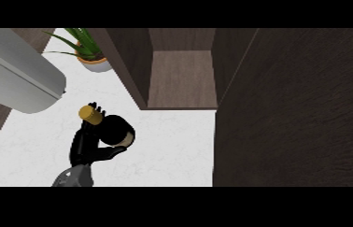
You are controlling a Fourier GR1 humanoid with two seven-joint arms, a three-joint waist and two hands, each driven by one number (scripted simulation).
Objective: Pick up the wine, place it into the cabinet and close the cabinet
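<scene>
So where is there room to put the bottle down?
The cabinet shelf looks bare, between its two side walls. The white counter is free in front of it, between the left hand holding the wine and the open cabinet door. It is more crowded at the back left, by the potted plant and the grey appliance.
</scene>
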